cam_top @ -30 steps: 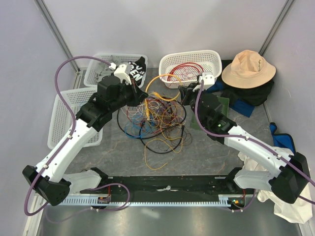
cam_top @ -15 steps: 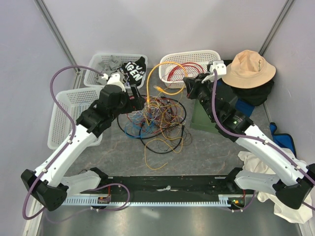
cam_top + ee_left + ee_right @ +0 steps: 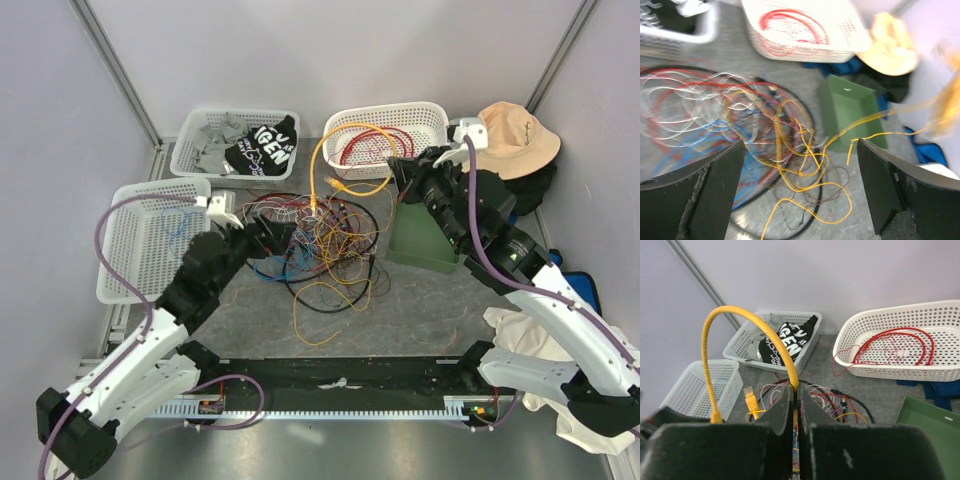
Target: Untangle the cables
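Note:
The cables [image 3: 320,245] lie in a knotted heap of black, red, yellow, blue and white wires at the table's middle. My right gripper [image 3: 398,170] is shut on a thick yellow cable [image 3: 740,320], its jaws pinched on it [image 3: 795,390]. That cable arcs high from the heap, and its plug ends [image 3: 751,400] dangle. My left gripper [image 3: 265,238] hovers open at the heap's left edge. In the left wrist view its fingers [image 3: 695,195] stand wide apart over thin yellow loops [image 3: 805,165], holding nothing. Red cables [image 3: 375,142] lie coiled in the back white basket [image 3: 385,112].
A basket of clothes [image 3: 235,145] stands at the back left. Another white basket [image 3: 130,270] is at the left. A green box [image 3: 425,240] sits right of the heap, under my right arm. A tan hat [image 3: 510,140] on dark cloth is at the back right.
My left gripper let go, opened wide and drew back toward the near left. My right gripper closed on the yellow cable and lifted it up and toward the back right.

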